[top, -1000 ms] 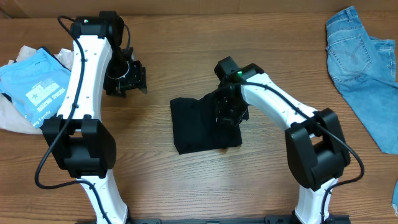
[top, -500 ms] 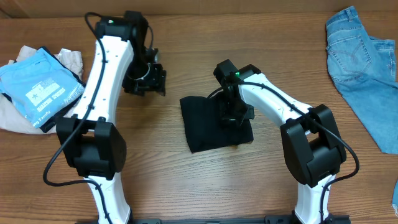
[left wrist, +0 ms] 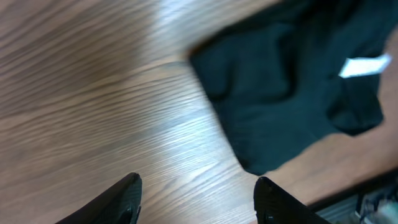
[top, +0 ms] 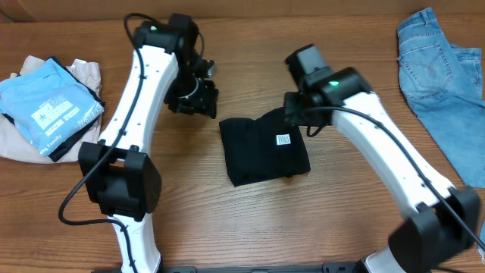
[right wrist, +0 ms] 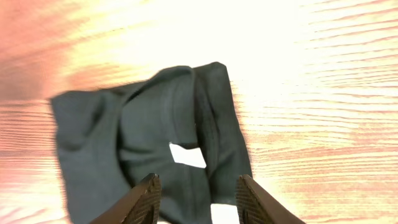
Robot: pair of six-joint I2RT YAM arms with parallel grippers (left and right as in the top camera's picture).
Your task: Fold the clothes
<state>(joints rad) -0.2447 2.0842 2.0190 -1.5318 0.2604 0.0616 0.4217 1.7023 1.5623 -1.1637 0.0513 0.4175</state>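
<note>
The black T-shirt (top: 261,152) lies in the middle of the table (top: 189,220), folded into a compact, slightly skewed rectangle. Its small white neck tag (top: 283,139) faces up towards the right side of the bundle.

My left gripper (left wrist: 198,186) sits just past the shirt's far left corner, over bare wood. In the left wrist view the jaws are spread wide with nothing between them, and the shirt is off to the right of the fingers.

My right gripper (right wrist: 199,196) is over the shirt's far right corner. Its jaws are also parted and hold nothing. The right wrist view looks down on the dark fabric and the tag, though I cannot tell whether the fingertips touch the cloth.

Off to the sides, well apart from the shirt: light-blue jeans (top: 447,76) at the far right edge, and a sky-blue garment (top: 45,106) with white print at the left, lying on beige cloth (top: 23,144).
</note>
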